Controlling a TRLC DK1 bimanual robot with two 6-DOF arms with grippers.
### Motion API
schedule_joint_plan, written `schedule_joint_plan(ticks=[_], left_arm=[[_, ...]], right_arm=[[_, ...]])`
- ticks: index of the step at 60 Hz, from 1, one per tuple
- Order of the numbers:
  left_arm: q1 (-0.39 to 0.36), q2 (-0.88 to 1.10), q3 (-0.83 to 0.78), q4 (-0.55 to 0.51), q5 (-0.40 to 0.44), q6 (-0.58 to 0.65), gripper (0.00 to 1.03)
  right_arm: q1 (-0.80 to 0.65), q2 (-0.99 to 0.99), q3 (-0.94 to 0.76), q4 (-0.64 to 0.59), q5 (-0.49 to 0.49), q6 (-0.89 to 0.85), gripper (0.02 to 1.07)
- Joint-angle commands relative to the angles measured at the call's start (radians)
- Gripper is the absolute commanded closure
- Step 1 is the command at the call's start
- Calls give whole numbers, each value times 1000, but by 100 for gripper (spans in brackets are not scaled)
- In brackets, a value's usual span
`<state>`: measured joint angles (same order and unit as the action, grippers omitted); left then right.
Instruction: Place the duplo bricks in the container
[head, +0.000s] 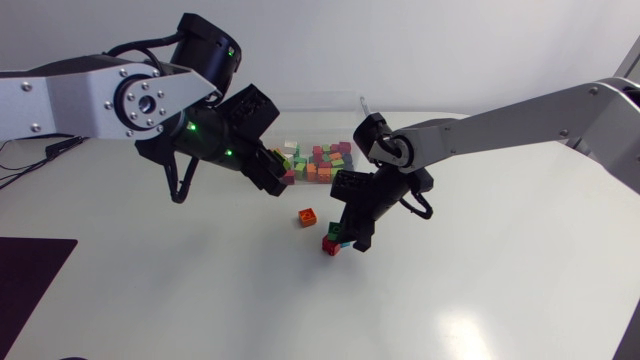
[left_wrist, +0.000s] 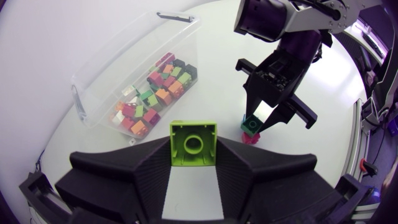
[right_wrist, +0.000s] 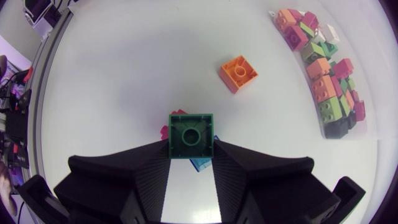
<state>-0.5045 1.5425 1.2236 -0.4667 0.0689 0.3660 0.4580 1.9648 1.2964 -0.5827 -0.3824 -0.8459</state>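
My left gripper (head: 283, 175) hangs beside the near left corner of the clear container (head: 345, 102), shut on a lime green brick (left_wrist: 193, 143). The container (left_wrist: 112, 56) holds several mixed-colour bricks (left_wrist: 152, 96). My right gripper (head: 345, 238) is low over the table in front of the container, its fingers closed against both sides of a dark green brick (right_wrist: 191, 135). Under that brick lie a red brick (right_wrist: 165, 130) and a blue one (right_wrist: 202, 163). An orange brick (right_wrist: 238, 73) lies loose on the table ahead of the right gripper, also visible in the head view (head: 307, 216).
White tabletop (head: 480, 290) spreads out in front and to the right. A dark mat (head: 30, 275) lies at the front left corner. In the left wrist view my right gripper (left_wrist: 273, 109) stands just past the container's open side.
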Motion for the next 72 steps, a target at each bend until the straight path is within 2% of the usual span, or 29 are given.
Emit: schedule_joint_plan(ticks=[1, 29, 49, 72], left_arm=[[17, -12, 31, 17, -4, -1, 69], [54, 71, 145, 74, 3, -41, 69], [92, 188, 235, 148, 22, -85, 69], [141, 384, 450, 168, 22, -141, 68]], right_arm=[[-12, -38, -2, -25, -13, -12, 91], [-71, -274, -74, 21, -42, 96, 91], [-99, -323, 4, 73, -70, 223, 91], [-108, -300, 116, 106, -70, 324, 91]])
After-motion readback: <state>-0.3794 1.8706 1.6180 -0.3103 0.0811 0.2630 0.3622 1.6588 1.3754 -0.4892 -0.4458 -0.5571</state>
